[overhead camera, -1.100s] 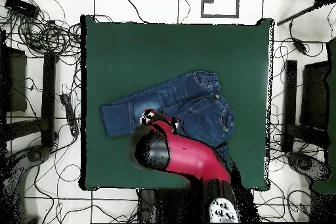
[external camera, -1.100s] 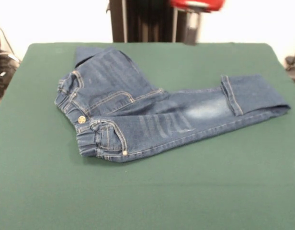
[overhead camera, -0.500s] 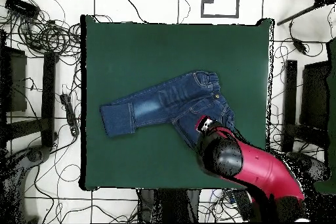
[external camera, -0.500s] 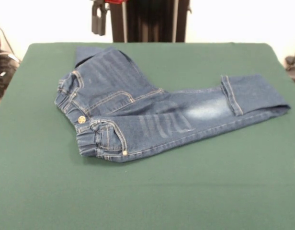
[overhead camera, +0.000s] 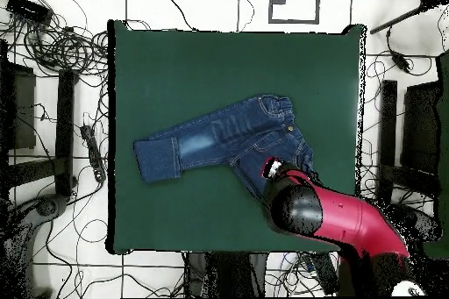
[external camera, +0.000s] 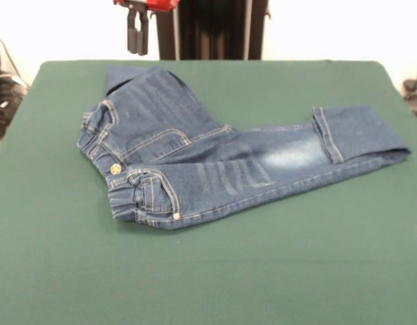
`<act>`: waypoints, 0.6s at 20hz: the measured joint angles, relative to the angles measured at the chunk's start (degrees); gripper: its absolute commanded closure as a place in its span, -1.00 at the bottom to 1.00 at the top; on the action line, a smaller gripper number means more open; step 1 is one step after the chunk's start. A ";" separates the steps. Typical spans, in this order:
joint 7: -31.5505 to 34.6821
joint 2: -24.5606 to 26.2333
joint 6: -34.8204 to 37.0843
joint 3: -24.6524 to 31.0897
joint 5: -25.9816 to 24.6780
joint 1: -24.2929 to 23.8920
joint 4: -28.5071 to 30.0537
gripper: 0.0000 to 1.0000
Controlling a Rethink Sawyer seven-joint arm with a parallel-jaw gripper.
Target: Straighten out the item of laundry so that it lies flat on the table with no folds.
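Note:
The item of laundry (external camera: 215,162), dark blue jeans with a faded patch, lies on the green table (external camera: 208,277). Its waistband (external camera: 110,169) is at the left. One leg stretches right and ends in a turned-back cuff (external camera: 330,135). The other leg is folded away behind the hip, with only a bit (external camera: 120,73) showing. My gripper (external camera: 135,39) hangs closed and empty high above the far side of the jeans' waist end, over the folded-away leg. In the overhead view the jeans (overhead camera: 219,138) lie mid-table (overhead camera: 202,59), and my red arm (overhead camera: 333,225) covers their lower right corner.
Bare green felt surrounds the jeans on all sides, widest toward the front edge (external camera: 208,311). Tangled cables (overhead camera: 53,41) and dark frames (overhead camera: 61,129) lie on the floor around the table.
The arm swung from above the stretched leg to the waist end of the jeans, moving right to left in the front view. It then dropped slightly. The jeans have not moved.

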 measured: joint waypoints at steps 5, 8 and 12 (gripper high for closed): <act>0.00 1.71 0.00 2.19 -2.49 -1.74 0.07 1.00; 0.00 2.68 -0.01 3.62 -4.04 -3.76 0.17 -1.00; 0.00 3.83 -0.01 4.76 -6.35 -7.26 0.23 -1.00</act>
